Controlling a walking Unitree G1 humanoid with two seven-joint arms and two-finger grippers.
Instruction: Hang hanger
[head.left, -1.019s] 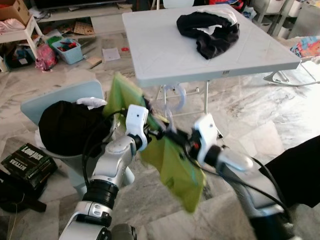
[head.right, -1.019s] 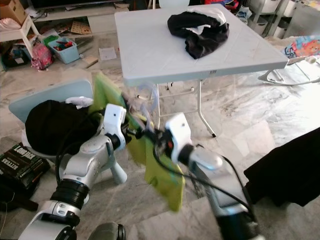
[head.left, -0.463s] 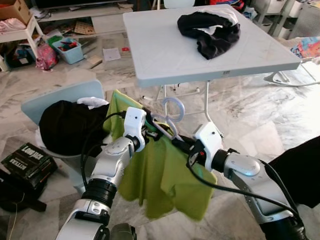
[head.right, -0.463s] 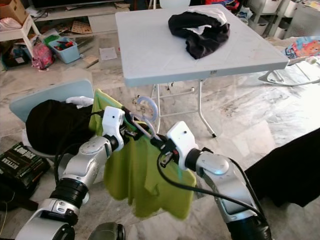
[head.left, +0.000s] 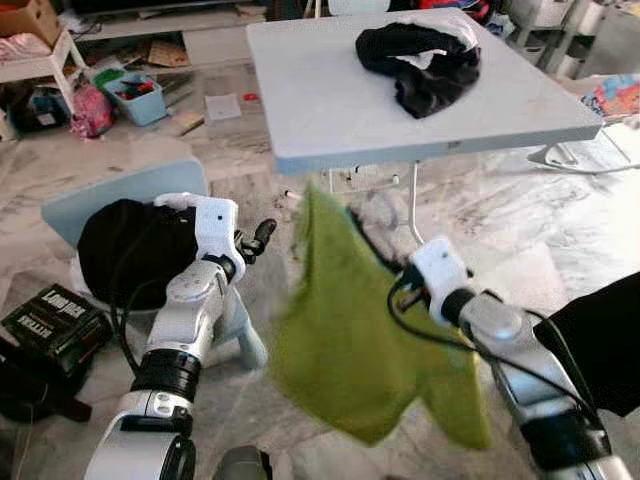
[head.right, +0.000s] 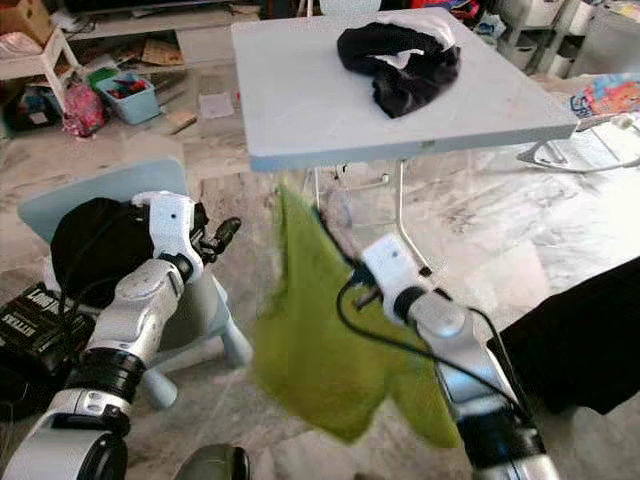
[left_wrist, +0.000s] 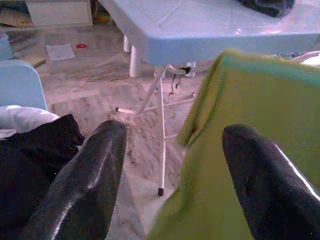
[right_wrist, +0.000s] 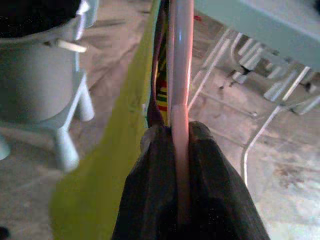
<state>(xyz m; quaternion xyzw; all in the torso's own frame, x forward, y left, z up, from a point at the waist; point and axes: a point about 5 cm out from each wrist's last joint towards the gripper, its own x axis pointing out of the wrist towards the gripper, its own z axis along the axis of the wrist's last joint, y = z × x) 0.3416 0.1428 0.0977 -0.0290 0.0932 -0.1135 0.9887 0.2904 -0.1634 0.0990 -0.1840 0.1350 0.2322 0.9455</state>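
A lime-green shirt (head.left: 350, 340) hangs blurred on a pale translucent hanger (right_wrist: 180, 75) below the near edge of the white folding table (head.left: 330, 110). My right gripper (head.left: 380, 238) is shut on the hanger's rod, which runs between its fingers (right_wrist: 150, 200) in the right wrist view. Most of the hanger is hidden by the shirt in the eye views. My left gripper (head.left: 257, 240) stands open to the left of the shirt, apart from it, with nothing between its fingers (left_wrist: 85, 175).
Black clothes (head.left: 425, 60) lie on the table top. A light-blue chair (head.left: 120, 195) with a black garment (head.left: 130, 250) stands at the left, and a black box (head.left: 55, 320) lies on the marble floor. Dark cloth (head.left: 600, 340) hangs at the right edge.
My left gripper has let go of the hanger and drawn back to the left. The right arm now carries hanger and shirt alone, swinging them to the right.
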